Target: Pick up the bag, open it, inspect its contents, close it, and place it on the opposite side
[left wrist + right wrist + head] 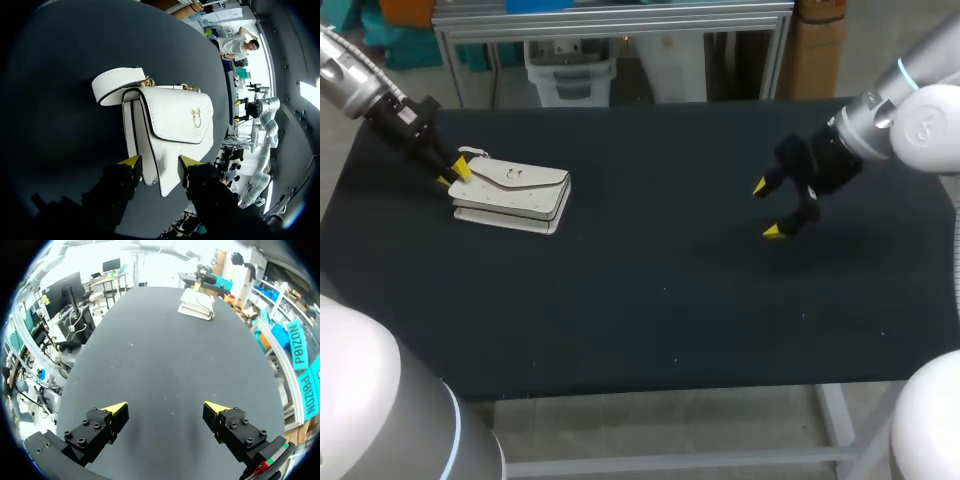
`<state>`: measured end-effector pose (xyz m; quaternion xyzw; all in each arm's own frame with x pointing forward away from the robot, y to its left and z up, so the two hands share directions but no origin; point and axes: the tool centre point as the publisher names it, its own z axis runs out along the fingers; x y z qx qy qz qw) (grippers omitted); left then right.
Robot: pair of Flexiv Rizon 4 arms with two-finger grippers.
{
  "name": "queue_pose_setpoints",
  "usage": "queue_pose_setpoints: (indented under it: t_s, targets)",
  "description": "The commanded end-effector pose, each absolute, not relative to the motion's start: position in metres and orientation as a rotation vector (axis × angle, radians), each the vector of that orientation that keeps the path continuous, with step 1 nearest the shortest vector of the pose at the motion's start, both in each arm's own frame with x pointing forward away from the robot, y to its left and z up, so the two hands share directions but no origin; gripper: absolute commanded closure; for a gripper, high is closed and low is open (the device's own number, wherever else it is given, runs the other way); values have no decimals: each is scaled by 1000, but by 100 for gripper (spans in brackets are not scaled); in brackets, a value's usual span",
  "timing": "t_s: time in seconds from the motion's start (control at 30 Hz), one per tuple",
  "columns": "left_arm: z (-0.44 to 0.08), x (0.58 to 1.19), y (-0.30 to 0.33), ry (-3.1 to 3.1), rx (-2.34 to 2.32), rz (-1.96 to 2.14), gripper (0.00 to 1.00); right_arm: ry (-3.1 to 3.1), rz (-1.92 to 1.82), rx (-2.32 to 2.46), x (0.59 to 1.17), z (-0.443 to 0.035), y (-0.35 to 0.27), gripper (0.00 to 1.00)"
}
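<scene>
**A:** Where is the bag, and how far along is the task?

**B:** The white bag (512, 195) lies flat on the table (650, 310), on my left side. Its flap (175, 115) is down, with the gold clasp (195, 118) in the middle of it. The strap (117, 80) is folded at the end of the bag that is farther from the left wrist camera. I judge that the task is at its 1st step, the pick-up. The bag is not yet lifted or opened, so inspecting, closing and placing it on the other side are all left to do.

**A:** How does the bag sit relative to the jaws?

**B:** The left gripper (453, 172) is at the bag's left end. In the left wrist view, the near end of the bag sits between the 2 yellow tips. Each tip seems to touch 1 side of it, so I read the jaws as clamped on the bag. The contact line is dark there, so I am not fully sure how firmly they press.

**A:** And the other arm?

**B:** The right gripper (765, 209) hangs over the right half of the table, well apart from the bag. Its jaws stand wide apart and there is nothing between them. In the right wrist view, the bag is far ahead of it.
</scene>
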<state>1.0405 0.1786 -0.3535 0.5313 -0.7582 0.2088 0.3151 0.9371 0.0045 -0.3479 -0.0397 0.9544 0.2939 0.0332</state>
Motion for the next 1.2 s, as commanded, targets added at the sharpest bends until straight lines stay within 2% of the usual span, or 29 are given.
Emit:
queue_pose_setpoints:
  t_s: [0.03, 0.13, 0.27, 0.3, 0.33, 0.37, 0.83, 1.2]
  targets:
    - [-359, 1042, 174, -1982, 1320, 370, 58, 2937, 909, -125, 938, -348, 4, 0]
    - [-361, 1037, 169, -1976, 1343, 368, 69, 2937, 909, -125, 938, -348, 4, 0]
    - [-362, 1031, 163, -1978, 1369, 367, 76, 2937, 909, -125, 938, -348, 4, 0]
    - [-363, 1030, 162, -1977, 1370, 367, 84, 2937, 909, -125, 938, -348, 4, 0]
    - [-363, 1030, 161, -1972, 1377, 369, 98, 2937, 909, -125, 938, -348, 4, 0]
    - [-363, 1029, 161, -1969, 1382, 371, 100, 2937, 909, -125, 938, -348, 4, 0]
    - [-351, 1004, 130, -1740, 1564, 645, 100, 2937, 909, -125, 938, -348, 4, 0]
    - [-352, 1000, 122, -1709, 1565, 653, 100, 2937, 909, -125, 938, -348, 4, 0]
